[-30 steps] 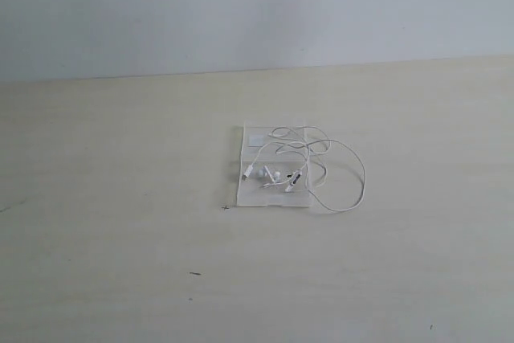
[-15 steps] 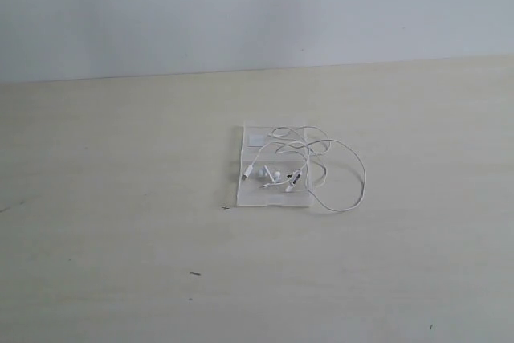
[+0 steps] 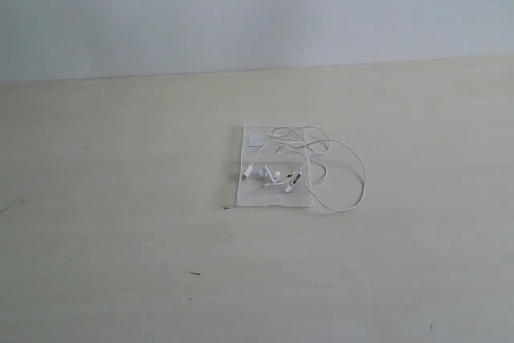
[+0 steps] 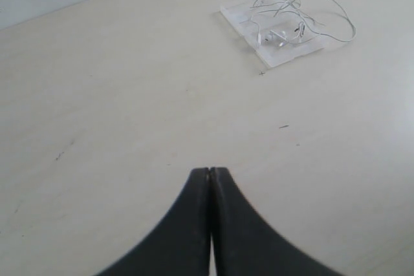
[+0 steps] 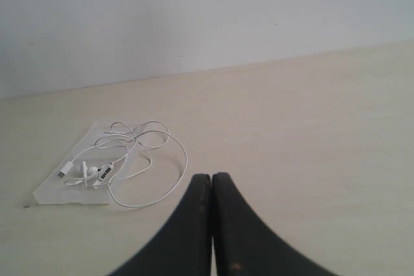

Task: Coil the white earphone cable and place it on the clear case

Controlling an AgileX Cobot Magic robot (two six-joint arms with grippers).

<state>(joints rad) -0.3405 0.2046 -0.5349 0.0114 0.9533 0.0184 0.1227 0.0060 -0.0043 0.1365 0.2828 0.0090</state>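
The clear case (image 3: 250, 192) lies flat near the middle of the table. The white earphone cable (image 3: 363, 185) sits in loose loops on it, with earbuds, remote and plug on the plastic and one wide loop spilling off its right side onto the table. Both show in the left wrist view, the case (image 4: 284, 56) and the cable (image 4: 346, 21), and in the right wrist view, the case (image 5: 55, 193) and the cable (image 5: 183, 159). My left gripper (image 4: 211, 170) is shut and empty, far from the case. My right gripper (image 5: 211, 176) is shut and empty, well away from the spilled loop. Neither gripper appears in the exterior view.
The pale wooden table (image 3: 120, 198) runs back to a plain light wall (image 3: 257, 14). A few small dark specks (image 3: 195, 273) mark the tabletop in front of the case.
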